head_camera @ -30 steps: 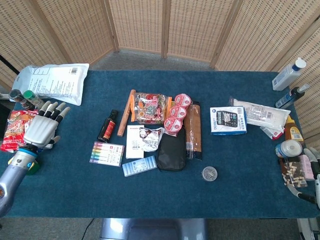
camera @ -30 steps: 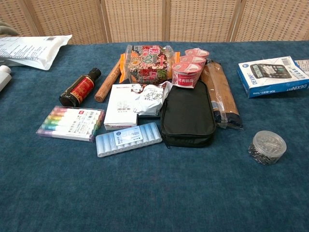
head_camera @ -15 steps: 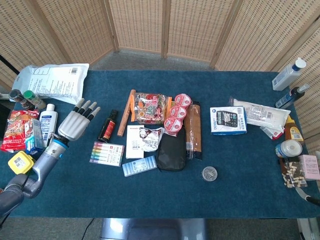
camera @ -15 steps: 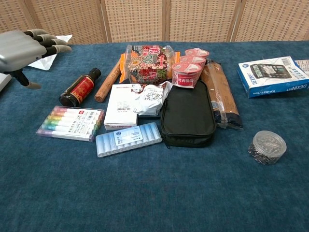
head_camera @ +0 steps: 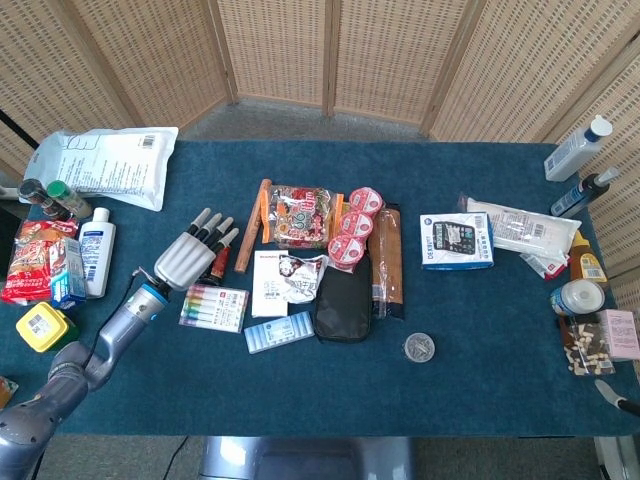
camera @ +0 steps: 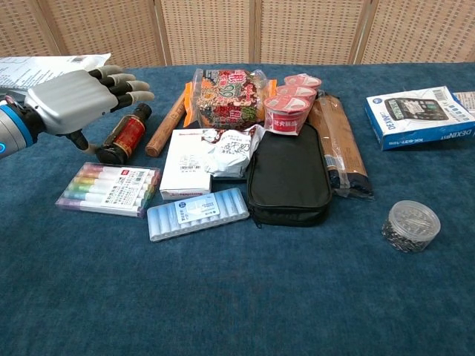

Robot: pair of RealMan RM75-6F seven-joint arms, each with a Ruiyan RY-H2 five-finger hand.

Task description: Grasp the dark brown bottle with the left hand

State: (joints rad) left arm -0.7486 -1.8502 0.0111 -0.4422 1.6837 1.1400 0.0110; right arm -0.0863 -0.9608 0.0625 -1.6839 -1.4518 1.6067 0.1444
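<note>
One bottle targeted | dark brown bottle [camera: 125, 136] lies flat beside marker pack [camera: 110, 189] | left hand [camera: 74, 99] hovers above, fingers spread, empty, palm down for a top grasp

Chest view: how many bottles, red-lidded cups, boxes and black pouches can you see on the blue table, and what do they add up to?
dark brown bottle: 1
red-lidded cups: 3
boxes: 2, the white box and the calculator box
black pouch: 1
Total: 7
</note>
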